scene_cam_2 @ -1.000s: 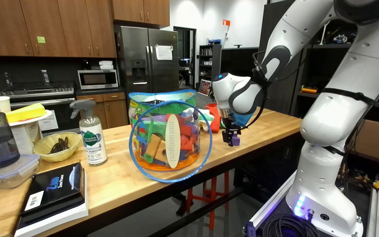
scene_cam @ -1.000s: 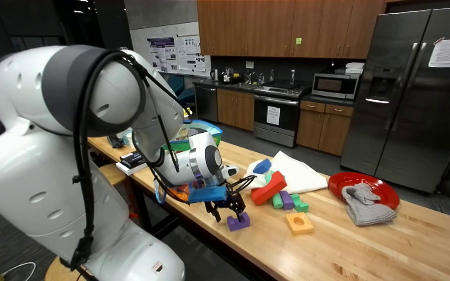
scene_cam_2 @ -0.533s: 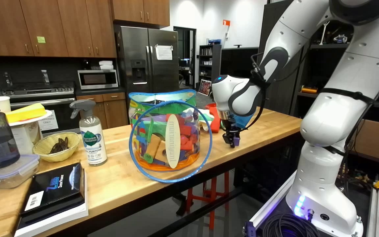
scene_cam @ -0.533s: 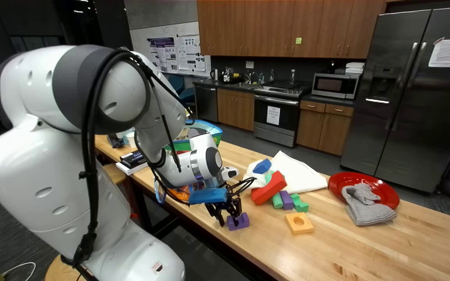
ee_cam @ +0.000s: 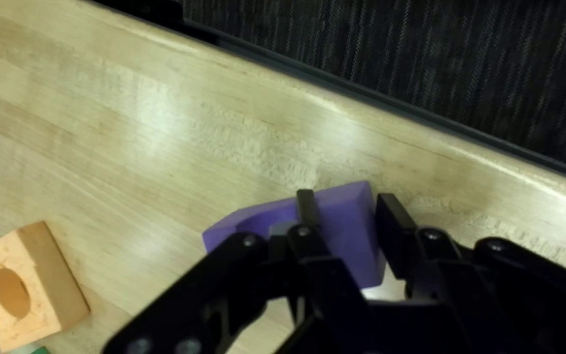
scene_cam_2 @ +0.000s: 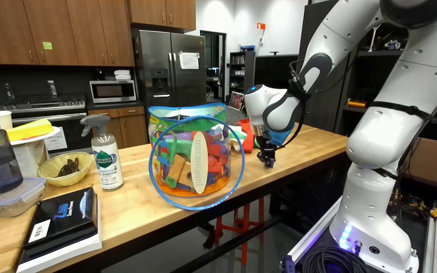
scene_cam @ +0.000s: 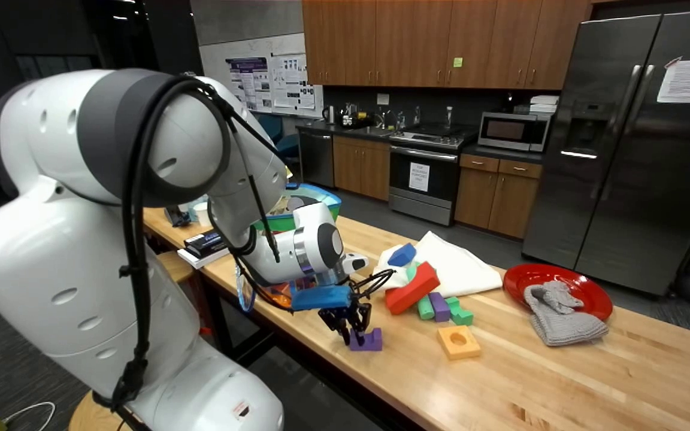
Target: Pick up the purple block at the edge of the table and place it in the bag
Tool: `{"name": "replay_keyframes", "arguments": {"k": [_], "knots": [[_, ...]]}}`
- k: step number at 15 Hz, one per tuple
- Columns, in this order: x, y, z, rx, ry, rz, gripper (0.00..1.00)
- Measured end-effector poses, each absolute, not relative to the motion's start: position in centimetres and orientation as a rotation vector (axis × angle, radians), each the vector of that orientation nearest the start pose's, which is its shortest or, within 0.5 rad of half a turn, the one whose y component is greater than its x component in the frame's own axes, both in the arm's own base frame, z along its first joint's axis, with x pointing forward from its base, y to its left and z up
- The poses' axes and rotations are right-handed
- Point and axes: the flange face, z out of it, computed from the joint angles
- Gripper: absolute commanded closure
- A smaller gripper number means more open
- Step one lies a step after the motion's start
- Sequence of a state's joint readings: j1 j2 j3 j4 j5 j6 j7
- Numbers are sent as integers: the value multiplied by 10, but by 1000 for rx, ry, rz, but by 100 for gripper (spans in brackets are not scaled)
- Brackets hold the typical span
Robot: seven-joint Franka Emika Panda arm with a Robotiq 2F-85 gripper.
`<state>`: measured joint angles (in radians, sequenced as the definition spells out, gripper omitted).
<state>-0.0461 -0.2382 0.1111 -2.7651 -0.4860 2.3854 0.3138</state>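
Note:
The purple block (ee_cam: 344,231) rests on the pale wooden table (ee_cam: 140,162), near its edge. In the wrist view one finger sits in the block's notch and the opposite one presses its outer end face, so my gripper (ee_cam: 350,211) is shut on that end. An exterior view shows the block (scene_cam: 372,340) still at table height under the gripper (scene_cam: 354,339); in an exterior view the fingers mostly cover it. The see-through bag (scene_cam_2: 188,192), full of colourful pieces, stands further along the table; its green side (scene_cam: 279,223) is partly behind the arm in an exterior view.
Close by lie an orange block with a hole (scene_cam: 459,342), a red block (scene_cam: 412,288), another purple block (scene_cam: 439,307), green pieces (scene_cam: 460,312) and a white cloth (scene_cam: 459,263). A red plate (scene_cam: 599,299) holds a grey cloth. Beyond the bag stands a spray bottle (scene_cam_2: 106,163).
The gripper has come down a little, and its fingers have drawn together onto one end of the purple block. The block has barely shifted. The bag stays where it was.

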Motion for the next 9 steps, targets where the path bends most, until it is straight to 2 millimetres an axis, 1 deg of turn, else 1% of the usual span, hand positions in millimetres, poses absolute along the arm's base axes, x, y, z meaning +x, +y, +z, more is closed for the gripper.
{"name": "replay_keyframes", "arguments": {"k": [2, 6, 9], "knots": [[368, 15, 276, -3475, -266, 151, 92], [370, 7, 280, -3425, -424, 224, 92], [377, -5, 293, -3397, -523, 298, 92]]}}
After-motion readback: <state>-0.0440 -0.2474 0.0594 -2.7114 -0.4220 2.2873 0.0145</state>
